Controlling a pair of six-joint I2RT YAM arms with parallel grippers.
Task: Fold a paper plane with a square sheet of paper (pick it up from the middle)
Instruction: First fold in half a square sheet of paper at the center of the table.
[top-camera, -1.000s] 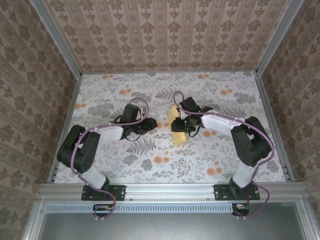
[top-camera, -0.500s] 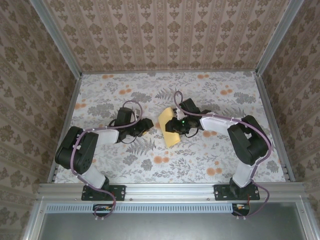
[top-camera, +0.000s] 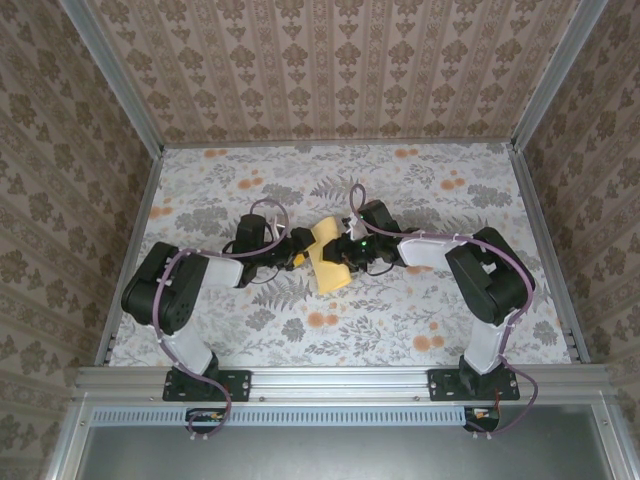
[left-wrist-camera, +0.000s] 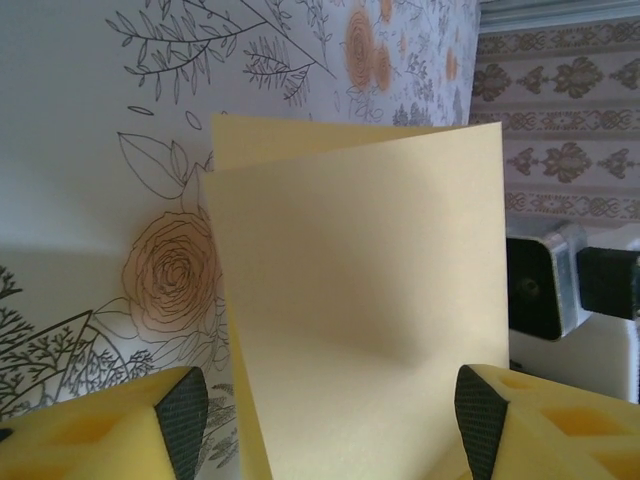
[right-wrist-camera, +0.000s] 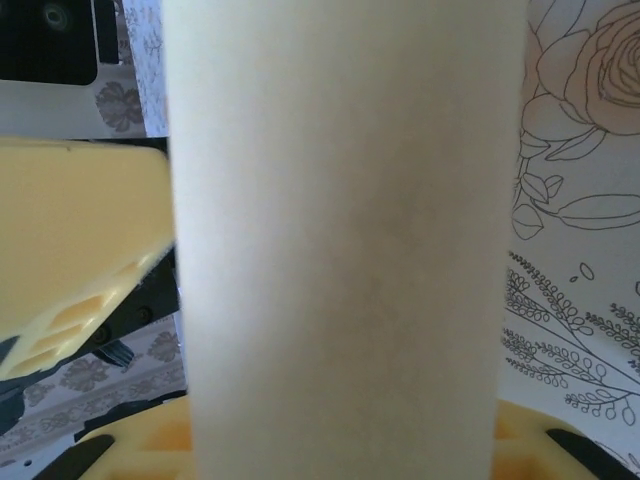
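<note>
The square sheet of paper (top-camera: 328, 258) is plain yellow and folded double into a rectangle. It is held off the table at the middle. In the left wrist view its two layers (left-wrist-camera: 360, 290) stand slightly apart at the far edge. My right gripper (top-camera: 347, 250) is shut on the sheet from the right, and the paper (right-wrist-camera: 345, 250) rises straight in front of its camera over the gripper (right-wrist-camera: 340, 450). My left gripper (top-camera: 297, 251) is open, its fingertips (left-wrist-camera: 185, 415) standing either side of the sheet's near end without pinching it (left-wrist-camera: 330, 425). The paper plane is out of view.
The floral tablecloth (top-camera: 400, 320) carries orange flower prints (left-wrist-camera: 170, 270). Patterned walls and metal rails (top-camera: 535, 240) enclose the table. The right gripper's body (left-wrist-camera: 560, 285) is close behind the sheet; a yellow left finger (right-wrist-camera: 70, 250) sits beside it.
The right gripper has carried the sheet leftward. The left gripper has opened and closed in on the sheet until its fingers straddle it.
</note>
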